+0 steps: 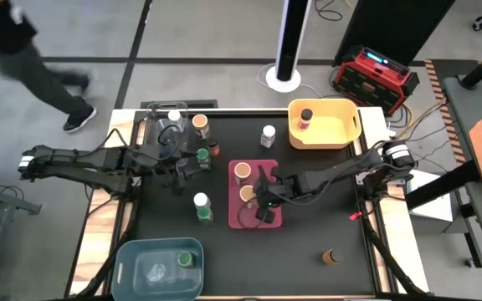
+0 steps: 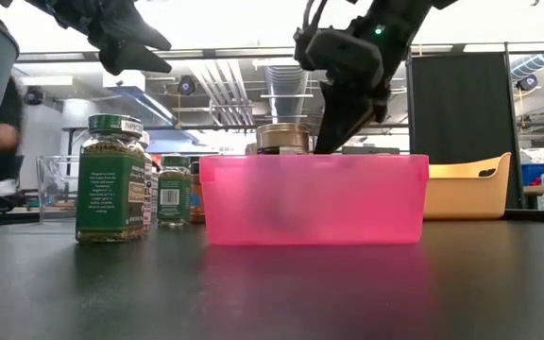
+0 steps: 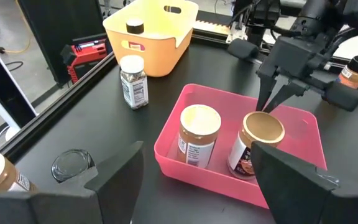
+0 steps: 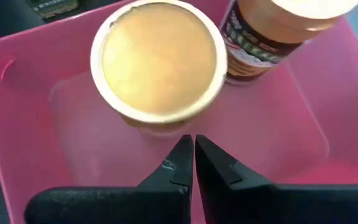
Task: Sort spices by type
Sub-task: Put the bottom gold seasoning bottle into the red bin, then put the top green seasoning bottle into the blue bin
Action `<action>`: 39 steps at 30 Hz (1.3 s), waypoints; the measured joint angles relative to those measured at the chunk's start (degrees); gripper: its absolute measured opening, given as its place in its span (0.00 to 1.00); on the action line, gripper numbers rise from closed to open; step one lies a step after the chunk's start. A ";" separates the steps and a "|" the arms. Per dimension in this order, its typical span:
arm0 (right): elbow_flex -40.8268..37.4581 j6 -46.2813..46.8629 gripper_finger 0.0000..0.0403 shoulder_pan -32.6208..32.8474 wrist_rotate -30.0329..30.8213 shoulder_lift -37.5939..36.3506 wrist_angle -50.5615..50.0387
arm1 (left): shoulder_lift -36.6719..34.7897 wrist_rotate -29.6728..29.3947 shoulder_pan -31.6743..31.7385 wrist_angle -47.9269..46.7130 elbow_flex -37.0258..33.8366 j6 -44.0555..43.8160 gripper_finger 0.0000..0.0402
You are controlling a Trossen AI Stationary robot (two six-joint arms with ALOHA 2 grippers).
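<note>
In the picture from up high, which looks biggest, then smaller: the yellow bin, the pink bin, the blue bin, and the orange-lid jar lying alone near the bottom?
1. blue bin
2. yellow bin and pink bin: they look much alike, so no ranking between them
3. orange-lid jar, by far the smallest

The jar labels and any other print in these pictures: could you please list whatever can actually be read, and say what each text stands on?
No text reads with certainty.
Large green-lidded spice jar, low view: label print too blurred.
Smaller green-lidded jar: white label panel, unreadable.
White-lidded jar, left wrist view: print too small.
Two orange-lidded jars in the pink bin: one dark label, one white, blurred.
Red box beyond the table: marking illegible.
</note>
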 joint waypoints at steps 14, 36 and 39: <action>-0.09 0.64 0.02 -0.01 0.00 1.95 3.32 | 0.13 0.00 0.00 -0.17 0.00 0.00 0.69; 2.28 6.43 0.02 1.89 9.53 -4.19 -13.74 | 0.22 0.02 0.00 -0.27 0.00 -0.41 0.69; 1.50 6.17 0.02 3.39 10.47 -7.50 -13.13 | 0.35 0.03 0.00 -0.22 0.00 -0.55 0.69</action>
